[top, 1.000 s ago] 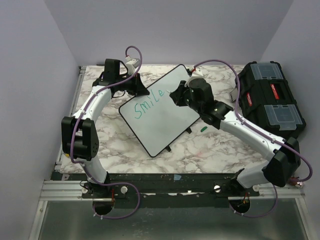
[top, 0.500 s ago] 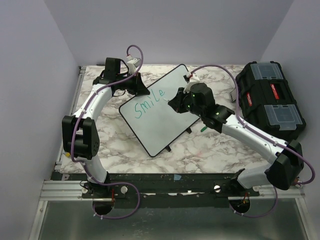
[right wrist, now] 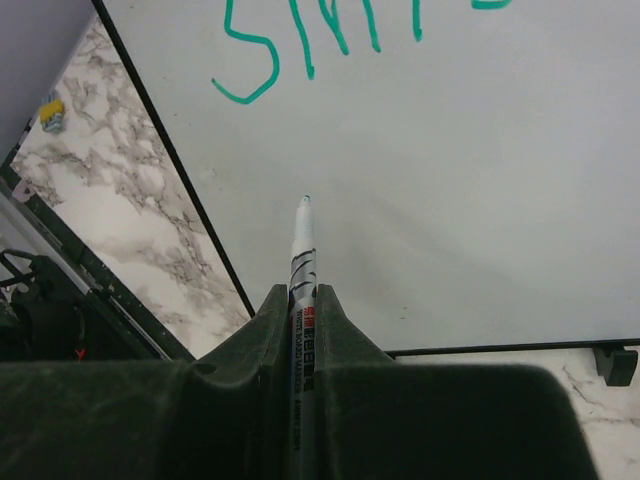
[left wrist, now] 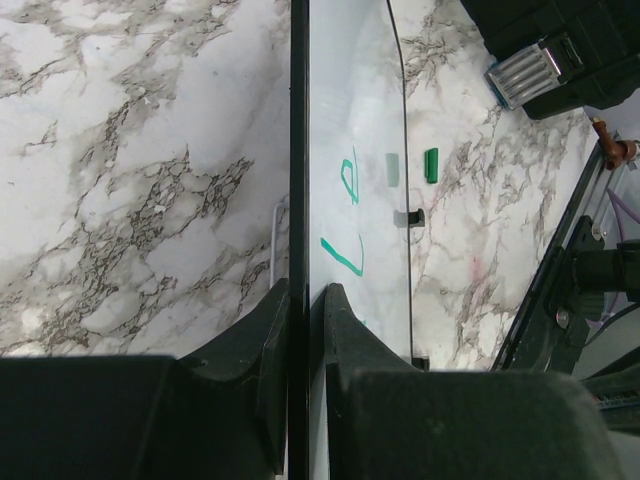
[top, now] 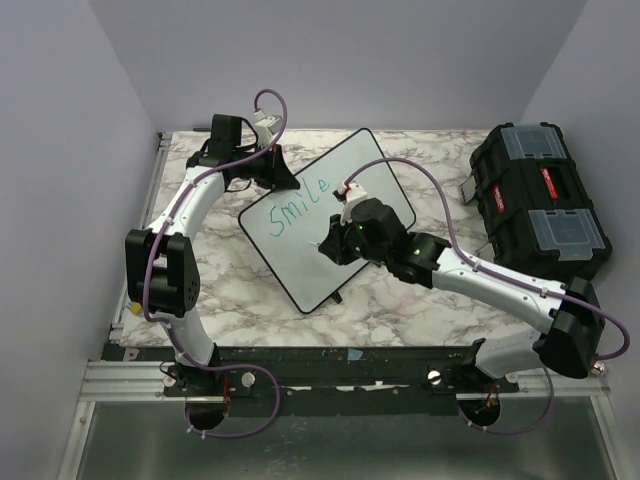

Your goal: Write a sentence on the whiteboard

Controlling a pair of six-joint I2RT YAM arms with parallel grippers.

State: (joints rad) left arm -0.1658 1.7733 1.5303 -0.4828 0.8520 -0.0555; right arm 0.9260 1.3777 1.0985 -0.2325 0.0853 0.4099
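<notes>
The whiteboard [top: 300,262] stands tilted on the marble table. On it the sentence [top: 298,204] reads "Smile" in green, the only word written. My left gripper [top: 284,181] is shut on the board's black frame at its far left edge; in the left wrist view the fingers [left wrist: 270,330] pinch the frame [left wrist: 298,150] edge-on. My right gripper [top: 327,247] hovers over the board's middle, shut on a white marker [right wrist: 302,262]. The marker's green tip [right wrist: 306,201] points at bare board [right wrist: 460,190] below the word [right wrist: 300,45]. Whether the tip touches the board I cannot tell.
A black toolbox [top: 540,195] with clear lid compartments sits at the right of the table. A green marker cap [left wrist: 431,165] lies on the marble beside the board's right side. Grey walls close in the left, back and right.
My right arm has swung from the board's upper right, past the end of "Smile", down and left to the board's middle. The left gripper and the board have not moved.
</notes>
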